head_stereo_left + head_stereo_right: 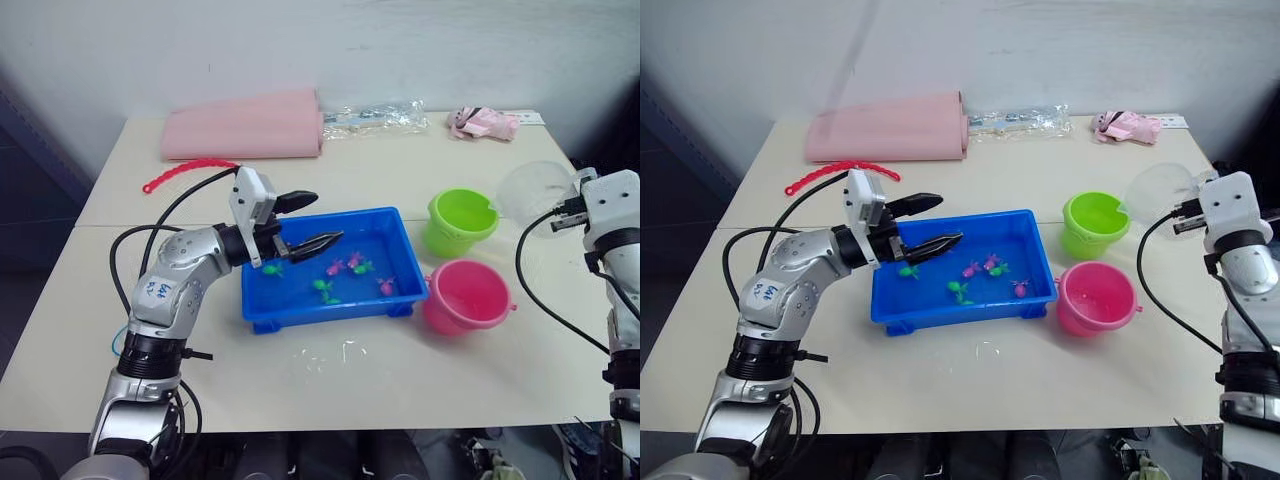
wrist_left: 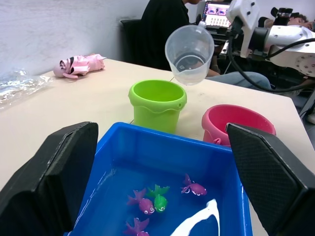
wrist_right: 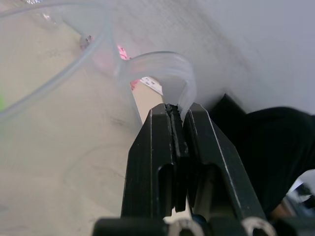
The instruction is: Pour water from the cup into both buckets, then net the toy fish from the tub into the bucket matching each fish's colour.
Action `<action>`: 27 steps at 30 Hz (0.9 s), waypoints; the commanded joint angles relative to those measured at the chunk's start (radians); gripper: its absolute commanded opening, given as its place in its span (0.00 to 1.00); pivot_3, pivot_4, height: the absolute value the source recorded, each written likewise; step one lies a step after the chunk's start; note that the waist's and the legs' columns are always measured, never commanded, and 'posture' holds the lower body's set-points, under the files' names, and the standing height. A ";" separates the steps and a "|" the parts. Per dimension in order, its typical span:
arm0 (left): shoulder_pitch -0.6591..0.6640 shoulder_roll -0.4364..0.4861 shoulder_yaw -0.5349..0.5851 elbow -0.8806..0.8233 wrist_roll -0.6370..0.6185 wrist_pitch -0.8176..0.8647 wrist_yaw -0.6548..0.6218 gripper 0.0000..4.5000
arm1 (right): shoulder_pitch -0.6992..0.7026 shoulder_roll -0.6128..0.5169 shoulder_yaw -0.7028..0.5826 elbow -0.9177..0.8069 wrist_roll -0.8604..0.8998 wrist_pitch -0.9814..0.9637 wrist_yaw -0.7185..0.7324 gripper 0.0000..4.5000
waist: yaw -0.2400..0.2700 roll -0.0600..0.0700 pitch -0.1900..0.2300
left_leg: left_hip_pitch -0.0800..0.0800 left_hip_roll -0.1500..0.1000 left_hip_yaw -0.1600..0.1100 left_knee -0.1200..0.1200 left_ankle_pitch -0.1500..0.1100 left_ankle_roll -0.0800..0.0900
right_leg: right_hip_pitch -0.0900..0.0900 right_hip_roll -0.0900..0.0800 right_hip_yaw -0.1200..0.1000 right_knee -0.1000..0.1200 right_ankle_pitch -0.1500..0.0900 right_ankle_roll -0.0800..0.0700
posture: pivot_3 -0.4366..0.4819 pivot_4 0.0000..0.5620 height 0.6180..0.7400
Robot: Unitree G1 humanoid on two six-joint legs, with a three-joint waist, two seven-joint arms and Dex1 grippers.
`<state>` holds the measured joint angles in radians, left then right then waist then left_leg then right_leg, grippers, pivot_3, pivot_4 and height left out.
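Two claws: right claw (image 3: 178,115) grasps the cup (image 1: 535,190) (by its handle); left claw (image 1: 308,222) spread over tub (image 1: 300,312).

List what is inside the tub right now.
The tub holds shallow water and small toy fish, pink and green ones. The open left gripper hovers over its left end and covers part of the floor there.

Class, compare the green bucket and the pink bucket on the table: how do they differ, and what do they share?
The green bucket is lime; the pink bucket is hot pink. The green bucket stands farther from the robot, the pink one nearer. The clear cup, held tilted in the right hand, hangs beside the green bucket, not the pink. Both stand upright beside the blue tub, round and tapering downward.
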<state>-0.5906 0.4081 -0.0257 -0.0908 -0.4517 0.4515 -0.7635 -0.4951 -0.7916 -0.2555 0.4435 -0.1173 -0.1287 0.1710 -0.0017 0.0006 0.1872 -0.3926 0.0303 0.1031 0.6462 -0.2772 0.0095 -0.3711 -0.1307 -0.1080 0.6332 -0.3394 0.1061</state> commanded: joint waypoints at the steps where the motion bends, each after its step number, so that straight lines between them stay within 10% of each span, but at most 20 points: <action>1: -0.014 -0.009 -0.011 -0.007 0.014 -0.027 -0.006 1.00 | -0.050 -0.041 0.036 0.036 -0.063 -0.090 -0.035 0.01 | -0.001 0.000 0.000 | 0.000 0.000 0.000 0.000 0.000 0.000 | 0.000 0.000 0.000 0.000 0.000 0.000 | 0.48 0.27 1.00; 27: 0.047 -0.010 -0.014 -0.018 0.056 -0.088 -0.003 1.00 | -0.279 -0.111 0.302 0.232 -0.390 -0.305 -0.195 0.01 | -0.003 -0.001 0.000 | -0.001 0.001 0.003 0.002 0.000 0.000 | -0.004 0.000 0.003 0.004 0.000 0.000 | 0.48 0.27 1.00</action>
<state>-0.5407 0.3955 -0.0576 -0.0689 -0.3906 0.3801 -0.7653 -0.7426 -0.8649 0.0516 0.6783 -0.4918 -0.4028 0.0021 -0.0044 0.0001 0.1875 -0.3937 0.0308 0.1060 0.6480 -0.2770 0.0095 -0.3749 -0.1311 -0.1052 0.6370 -0.3394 0.1061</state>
